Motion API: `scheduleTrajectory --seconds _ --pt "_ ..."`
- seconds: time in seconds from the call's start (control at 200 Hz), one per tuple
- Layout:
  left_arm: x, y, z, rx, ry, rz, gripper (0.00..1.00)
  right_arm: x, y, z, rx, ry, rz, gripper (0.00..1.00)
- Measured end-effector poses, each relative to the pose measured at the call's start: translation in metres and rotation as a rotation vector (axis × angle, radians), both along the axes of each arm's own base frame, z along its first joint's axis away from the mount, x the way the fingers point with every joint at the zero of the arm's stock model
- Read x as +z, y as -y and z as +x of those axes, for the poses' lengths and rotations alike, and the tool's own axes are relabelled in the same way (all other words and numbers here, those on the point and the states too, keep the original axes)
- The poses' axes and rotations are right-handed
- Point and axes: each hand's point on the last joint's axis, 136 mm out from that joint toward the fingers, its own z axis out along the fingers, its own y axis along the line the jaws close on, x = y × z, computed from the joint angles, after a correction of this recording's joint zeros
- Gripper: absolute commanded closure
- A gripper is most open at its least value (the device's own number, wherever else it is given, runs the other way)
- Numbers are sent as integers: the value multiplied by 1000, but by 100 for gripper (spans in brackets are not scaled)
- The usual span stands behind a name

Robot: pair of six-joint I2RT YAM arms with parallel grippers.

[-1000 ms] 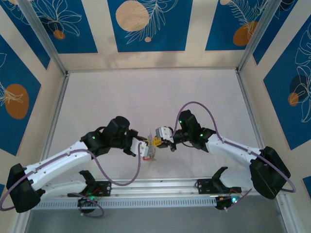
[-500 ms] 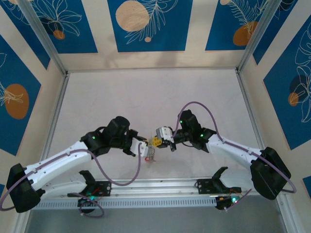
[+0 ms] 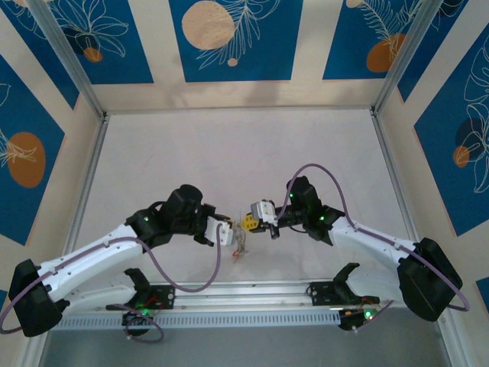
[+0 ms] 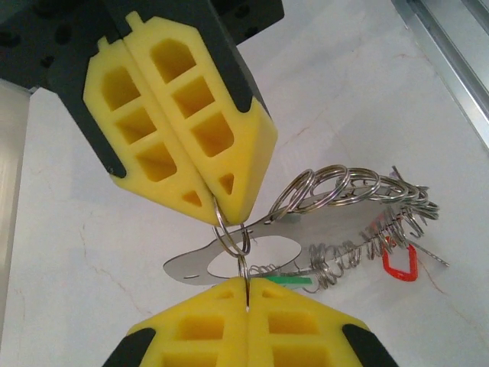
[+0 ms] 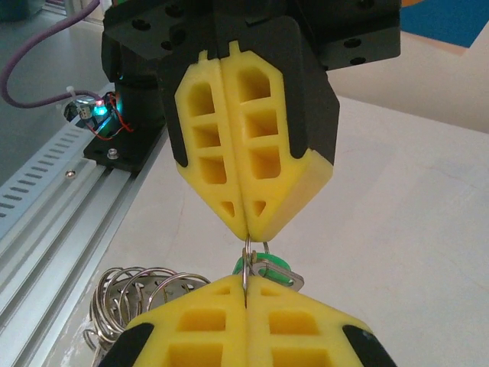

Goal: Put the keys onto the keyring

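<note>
Tip to tip: left gripper (image 4: 246,287), right gripper (image 4: 218,216), both clamped shut on 1 small split loop of keyring (image 4: 359,191); bundle dangles aside. Green-headed key (image 5: 263,266) just beside pinch, between tips; threaded or not, cannot tell.

This is a robotics lab cell, a closed booth built for recording. Aluminium posts (image 3: 72,65) frame the upper left and upper right of the overhead view. Between them stand wall panels (image 3: 229,38) printed with blue, cream and orange leaf shapes. A pale, bare counter (image 3: 229,145) fills the middle. Along the bottom edge a metal rail (image 3: 252,294) carries the left arm (image 3: 92,256) and the right arm (image 3: 367,237), with purple cables (image 3: 176,283), a slotted cable duct (image 3: 244,321) and a lit circuit board (image 5: 95,111).
</note>
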Motion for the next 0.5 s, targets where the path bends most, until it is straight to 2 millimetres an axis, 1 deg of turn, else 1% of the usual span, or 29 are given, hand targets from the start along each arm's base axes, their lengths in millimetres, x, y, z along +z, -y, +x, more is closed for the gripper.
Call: scheduleTrajectory --seconds 0.06,0.09,0.13,0.165,0.19,0.39,0.415,0.465,0.5 --pt "1 0 1 10 -8 -7 99 2 0 1 -1 10 9 100" --pt "1 0 1 14 -8 -11 97 3 0 1 -2 16 14 100" --pt "2 0 1 19 -11 -15 91 4 0 0 -2 25 23 100" --pt "2 1 1 24 -15 -20 83 4 0 0 -2 31 29 100" --pt "2 1 2 28 -19 -24 79 4 1 -1 -2 36 34 100" --pt "-5 1 1 69 -72 -46 77 11 4 -6 8 80 75 100" --pt "-5 0 1 75 -76 -55 76 12 4 -7 10 84 79 100" --pt "-6 -1 0 86 -84 -70 68 15 3 -7 15 95 91 100" --pt "-5 -1 -1 94 -89 -84 66 16 3 -7 16 103 98 100"
